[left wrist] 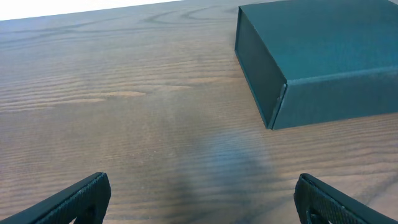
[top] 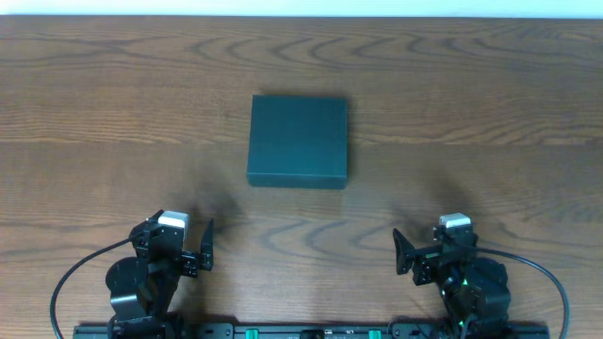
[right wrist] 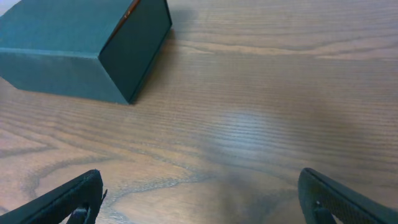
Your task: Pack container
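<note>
Container (top: pixel 298 139): matte dark teal-black square box, lid closed.

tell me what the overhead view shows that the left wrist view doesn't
Only overhead: the whole closed container with all four top edges, and the right gripper, open and well short of it. Only left wrist: a close look at the container's left wall and the seam at its near corner. Both: the container sitting on the wooden table, and the left gripper open with nothing between its fingers.
</note>
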